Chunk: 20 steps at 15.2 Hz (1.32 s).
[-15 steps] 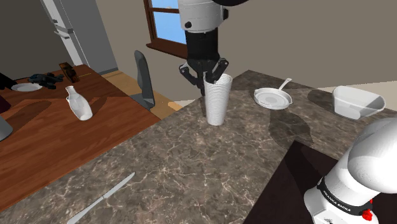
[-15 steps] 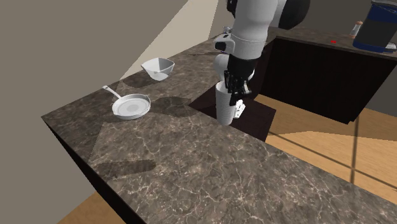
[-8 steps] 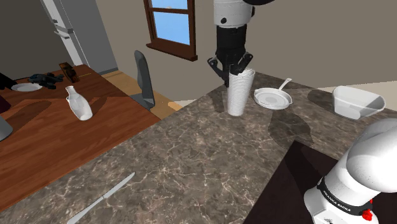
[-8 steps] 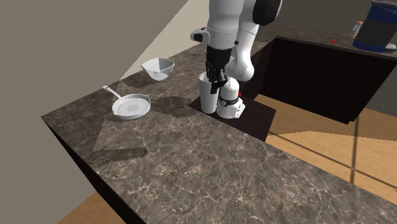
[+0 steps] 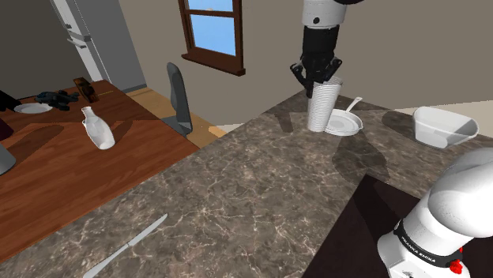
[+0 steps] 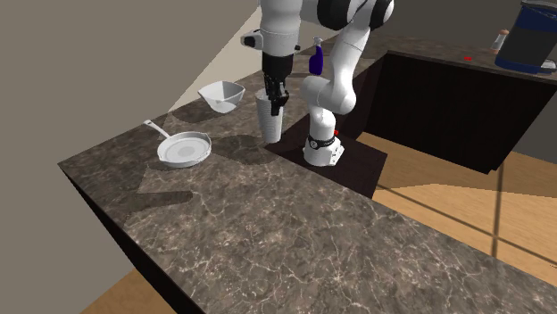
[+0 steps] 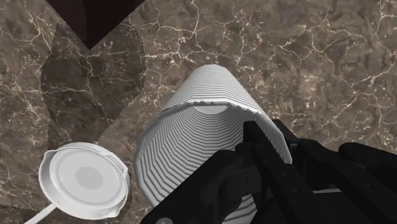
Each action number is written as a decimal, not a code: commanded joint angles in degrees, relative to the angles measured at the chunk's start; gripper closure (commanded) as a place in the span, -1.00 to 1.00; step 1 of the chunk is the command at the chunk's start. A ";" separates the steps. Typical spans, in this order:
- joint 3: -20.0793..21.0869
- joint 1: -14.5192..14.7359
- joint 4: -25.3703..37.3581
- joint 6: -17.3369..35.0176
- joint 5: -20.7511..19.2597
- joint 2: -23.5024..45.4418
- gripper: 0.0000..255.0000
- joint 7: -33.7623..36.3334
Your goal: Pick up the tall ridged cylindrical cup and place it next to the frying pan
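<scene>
Shoulder view: the claw (image 5: 319,77) pinches the cup (image 5: 323,108) by its rim, close to the pan (image 5: 344,123).

One finger sits inside the cup and the other outside, clamping the ridged wall between them. I judge this grip keeps the tall cup upright under the vertical arm, ready to go down flat on the table (image 5: 237,197). In the wrist view the pan lies just beside the cup, but the carry is still under way, with the set-down and release yet to come. In the shoulder view the cup covers part of the pan's edge, so the gap between them is hard to read there, while the second exterior view shows them apart. The cup's base is hidden in the wrist view, and I cannot tell whether it touches the table. The pan's handle is cut off at that view's edge.
</scene>
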 commanded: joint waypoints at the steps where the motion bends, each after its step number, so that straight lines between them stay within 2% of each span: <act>1: -2.60 -0.80 -1.94 0.44 -1.01 -1.56 1.00 -3.26; 11: -14.17 -5.26 -4.34 1.66 -7.09 -3.47 1.00 -17.17; 20: -24.41 -9.27 -1.16 3.82 -11.96 0.42 1.00 -29.54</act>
